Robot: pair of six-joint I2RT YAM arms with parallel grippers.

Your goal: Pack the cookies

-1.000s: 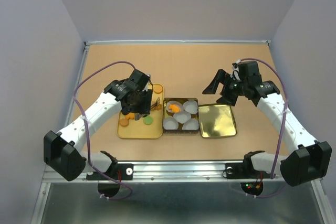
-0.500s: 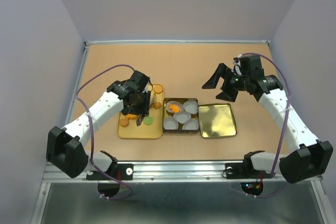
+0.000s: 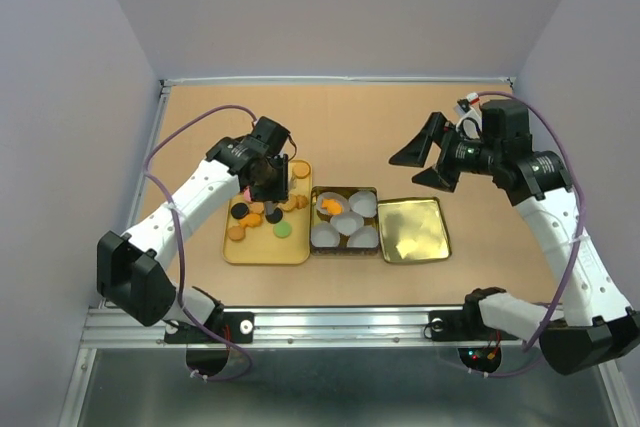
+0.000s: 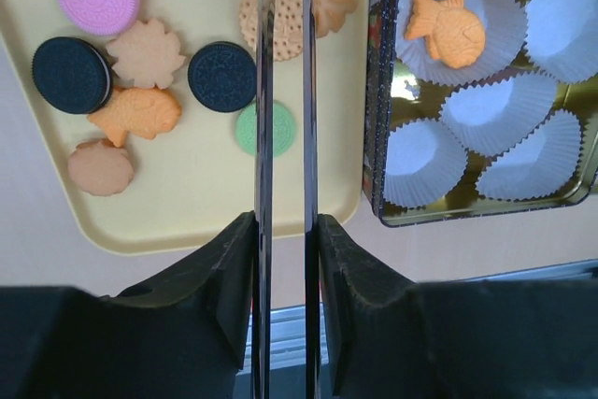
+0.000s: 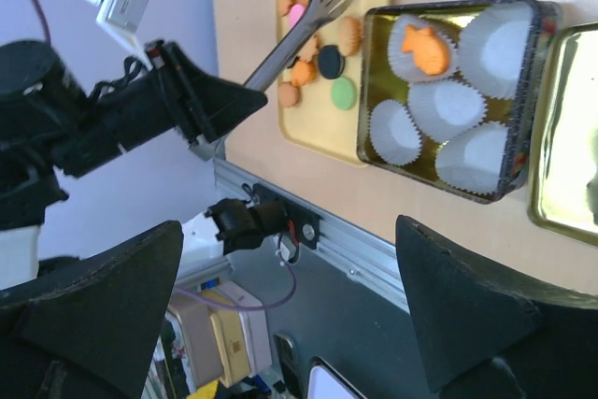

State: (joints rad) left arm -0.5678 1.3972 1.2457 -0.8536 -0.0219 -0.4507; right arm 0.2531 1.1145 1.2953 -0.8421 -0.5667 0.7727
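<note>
Tan table (image 3: 340,117) with pale grey walls around it is what we see from above. Near its middle stands an open tin (image 3: 345,189) holding white paper cups (image 3: 349,223). At 9 o'clock of the tin, just beside it, lies a yellow tray (image 3: 265,250), and at 3 o'clock lies the gold lid (image 3: 412,229). Most of the cookies (image 4: 140,53) are spread on the far half of the tray: orange ones in several shapes, two black, one pink and one green. One orange fish-shaped cookie (image 4: 444,30) sits in the cup at the 11 o'clock corner of the tin. Our left gripper (image 4: 283,259) hangs over the tray with its jaws narrow, clamped on metal tongs (image 4: 264,91) whose two blades run almost parallel across a dotted round cookie. Our right gripper (image 3: 425,159) is raised above the table at 1 o'clock of the tin, its jaws spread wide and holding nothing.
</note>
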